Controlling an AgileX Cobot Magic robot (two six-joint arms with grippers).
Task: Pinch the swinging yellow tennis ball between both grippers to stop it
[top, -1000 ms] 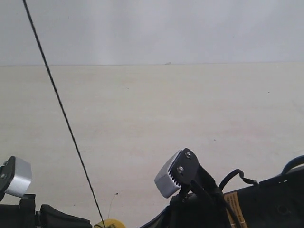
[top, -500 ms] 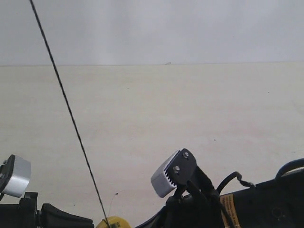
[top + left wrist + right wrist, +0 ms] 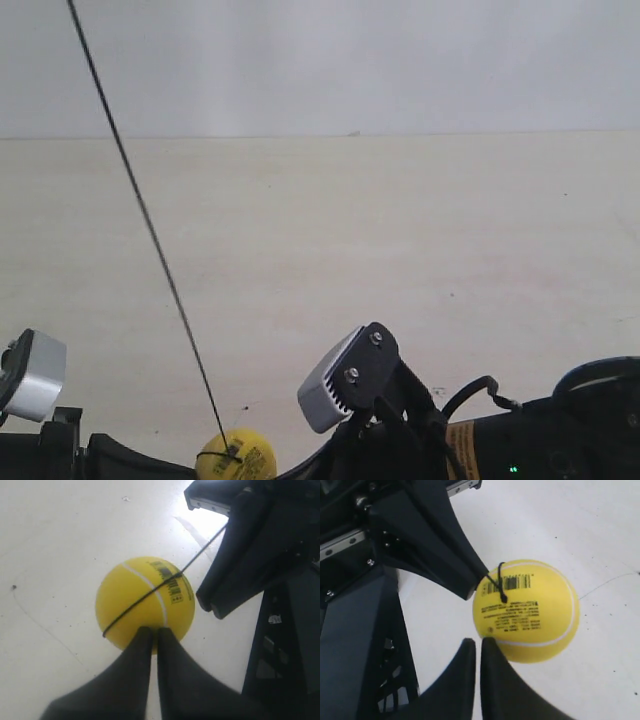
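The yellow tennis ball [image 3: 237,457] hangs low on its black cord [image 3: 150,225] between the two arms. In the left wrist view the ball [image 3: 145,597] shows its barcode label and white seam. My left gripper [image 3: 152,631] is shut, its tips against the ball's near side. In the right wrist view my right gripper [image 3: 476,642] is shut too, its tips at the edge of the ball [image 3: 527,611]. The left gripper's fingers [image 3: 445,555] touch the ball's opposite side there. Nothing is held between either pair of fingers.
A pale tabletop [image 3: 400,250] runs back to a grey wall [image 3: 350,60]. Grey ribbed camera blocks top the arm at the exterior view's left [image 3: 35,377] and the arm at its right [image 3: 328,392], which carries cables and an orange label [image 3: 460,440].
The ball has swung right and risen into fuller view. The camera block of the arm at the exterior view's right has moved left and down toward it. The other arm has barely moved.
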